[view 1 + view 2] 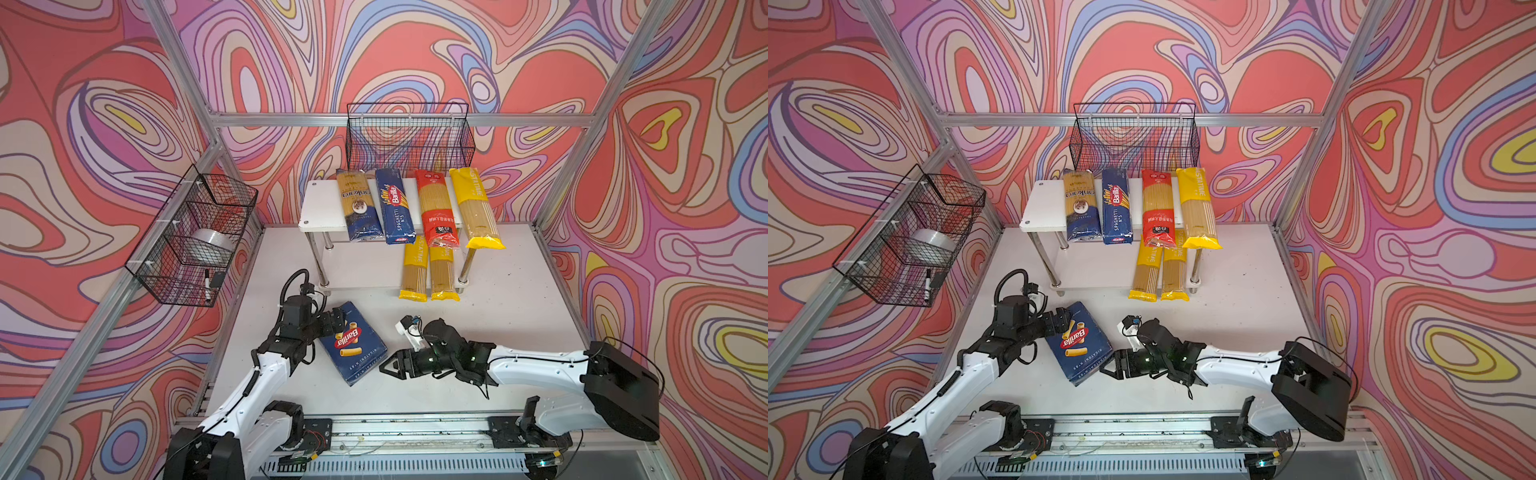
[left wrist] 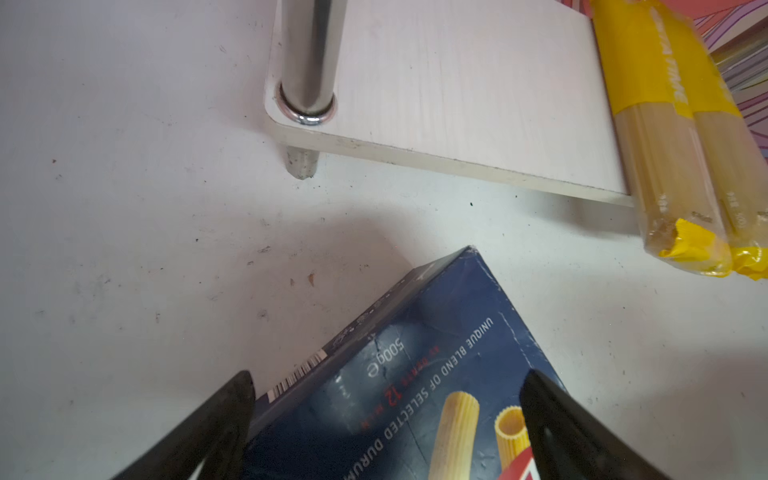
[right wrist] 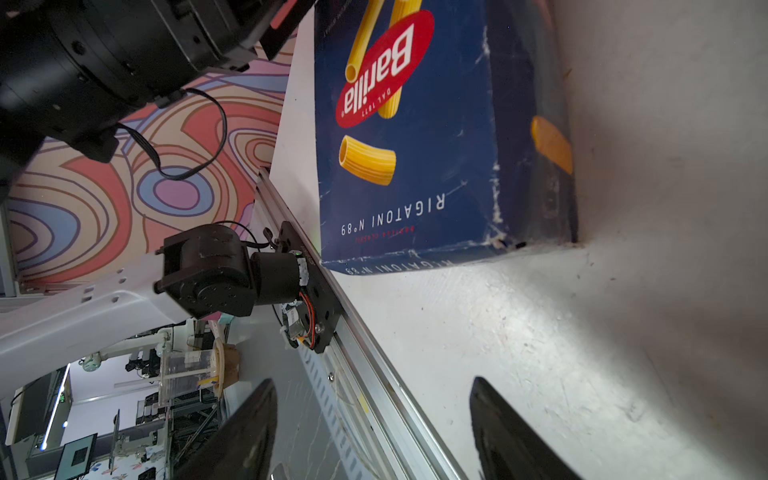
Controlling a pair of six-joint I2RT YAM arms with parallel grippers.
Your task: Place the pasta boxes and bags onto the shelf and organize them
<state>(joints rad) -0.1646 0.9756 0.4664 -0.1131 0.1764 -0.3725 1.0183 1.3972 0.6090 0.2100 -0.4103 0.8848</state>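
The wide blue Barilla rigatoni box [image 1: 353, 349] [image 1: 1079, 345] lies askew on the table, in front of the shelf. My left gripper [image 1: 338, 322] [image 2: 388, 378] is open over its far corner, one finger against the barcode side and one over the front face. My right gripper [image 1: 384, 368] [image 3: 374, 386] hangs open and empty just right of the box's near end [image 3: 415, 145]. On the shelf's top board [image 1: 320, 208] lie a dark blue bag [image 1: 359, 208], the narrow Barilla spaghetti box [image 1: 395, 208], a red bag [image 1: 436, 212] and a yellow bag [image 1: 476, 208]. Two yellow bags [image 1: 415, 270] [image 1: 442, 270] rest on the lower board [image 2: 457, 83].
A black wire basket [image 1: 409, 137] hangs on the back wall above the shelf. Another basket [image 1: 195, 237] on the left wall holds a tape roll [image 1: 212, 245] and a marker [image 1: 206, 284]. An aluminium rail [image 1: 415, 432] runs along the table's front edge.
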